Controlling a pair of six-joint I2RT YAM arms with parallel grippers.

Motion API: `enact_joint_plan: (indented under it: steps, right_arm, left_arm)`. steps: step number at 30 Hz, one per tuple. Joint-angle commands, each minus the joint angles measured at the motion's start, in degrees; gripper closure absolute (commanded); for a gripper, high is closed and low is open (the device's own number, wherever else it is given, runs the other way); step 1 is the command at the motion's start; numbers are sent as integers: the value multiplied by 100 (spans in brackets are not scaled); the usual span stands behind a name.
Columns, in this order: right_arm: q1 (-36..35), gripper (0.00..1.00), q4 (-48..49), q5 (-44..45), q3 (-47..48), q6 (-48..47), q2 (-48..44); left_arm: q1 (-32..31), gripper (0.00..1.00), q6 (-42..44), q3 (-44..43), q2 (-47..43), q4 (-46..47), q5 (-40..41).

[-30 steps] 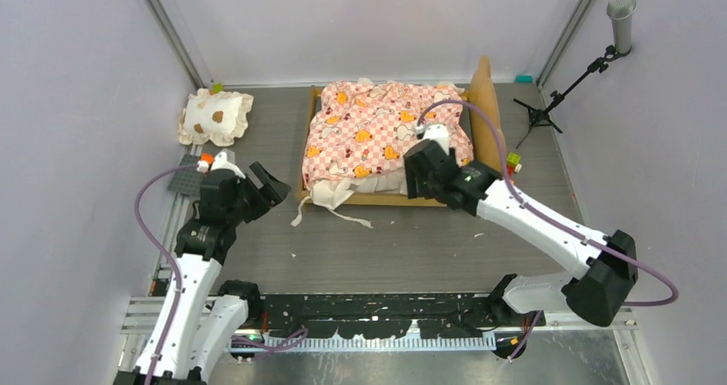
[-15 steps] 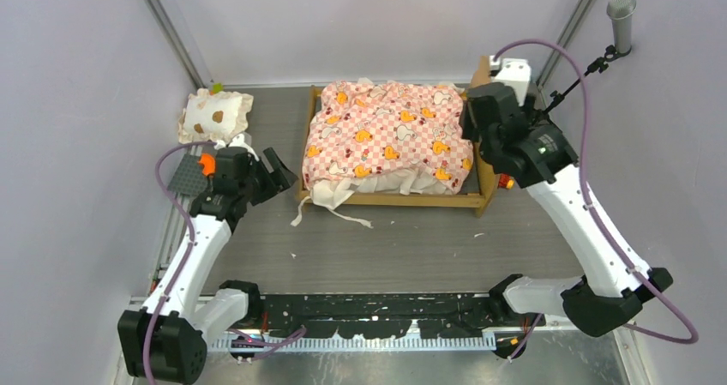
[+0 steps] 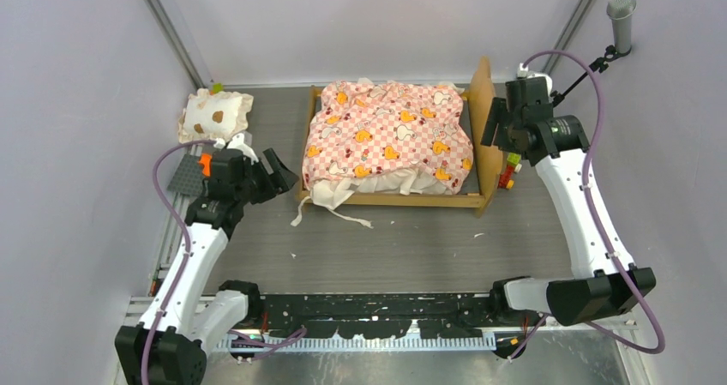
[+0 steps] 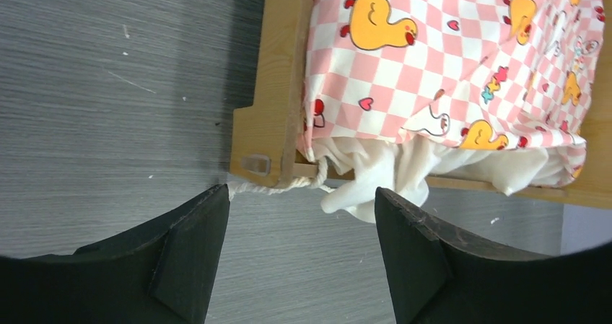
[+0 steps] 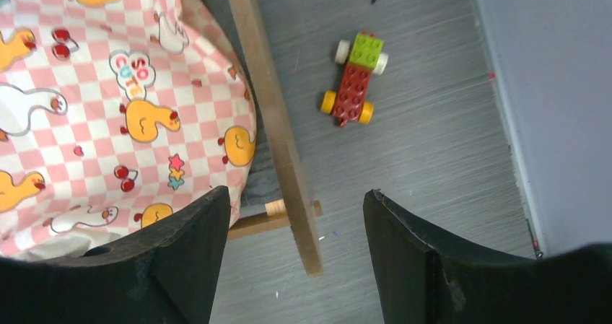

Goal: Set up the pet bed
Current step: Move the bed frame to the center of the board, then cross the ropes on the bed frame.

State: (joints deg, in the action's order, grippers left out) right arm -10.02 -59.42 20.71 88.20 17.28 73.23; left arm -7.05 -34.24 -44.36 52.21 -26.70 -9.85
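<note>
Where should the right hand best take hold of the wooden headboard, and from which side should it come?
By the top edge, from above. The headboard is a thin upright board, so the open right hand can likely put one finger on each flat face. Lower down, the mattress crowds its inner side.

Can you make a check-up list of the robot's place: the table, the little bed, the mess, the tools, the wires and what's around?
Surface: grey table, small white specks.
Job's things: pet bed upright; mattress rumpled, white cloth spilling over the near rail.
Clutter: spotted pillow far left; toy brick car beside the headboard.
Tools: left tool open, empty, by the bed's near-left corner; right tool open, empty, above the headboard.
Cables: purple cables looping along both arms.
Surroundings: pale walls; microphone on a stand.
</note>
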Motion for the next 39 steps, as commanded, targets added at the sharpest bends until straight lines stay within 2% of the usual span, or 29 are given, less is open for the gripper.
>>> enact_joint_plan:
  steps: [1,3,5,7,9,11,13,18,21,24,27,30,34,36,39]
  right_arm:
    - [70,31,206,-588,-286,-57,53]
    - [86,35,266,-664,-439,-33,45]
    - [84,45,322,-756,-572,31,51]
    - [87,56,442,-1066,-691,95,51]
    - [88,63,646,-1501,-806,208,-6]
    - [60,66,816,-1847,-909,299,-92]
    - [-74,67,873,-1988,-923,302,-144]
    - [-689,67,988,-2330,-915,269,-153]
    - [-731,59,1255,-2491,-1033,402,-308]
    - [-728,49,1275,-2170,-1021,396,-653]
    - [-728,43,1204,-1832,-971,303,-1069]
    - [-727,42,1069,-1666,-893,250,-1432]
    - [-725,42,921,-1421,-871,266,-1863]
    - [-725,42,915,-1290,-907,295,-2135]
    - [-729,42,933,-1108,-998,346,-2551]
  left_arm:
    - [21,26,305,-324,-164,219,-729]
    - [-27,26,480,-480,-174,291,-948]
    - [-263,26,616,-703,-135,341,-852]
    - [-792,26,728,-961,13,396,-503]
    - [-1600,26,875,-1301,385,411,14]
    - [-2333,26,958,-1595,782,452,411]
    - [-2620,26,907,-1886,1188,551,413]
    - [-3079,26,830,-2486,2001,747,429]
    - [-3462,26,938,-2918,2515,744,597]
    - [-3824,26,1439,-3481,3036,644,620]
    - [-3928,27,2128,-4125,3597,316,287]
    - [-3927,30,2811,-4679,4172,-62,-91]
    - [-4058,32,3268,-5107,4845,-217,-363]
    - [-4265,33,3588,-5284,5103,-285,-284]
    - [-4644,31,3930,-5506,5481,-312,286]
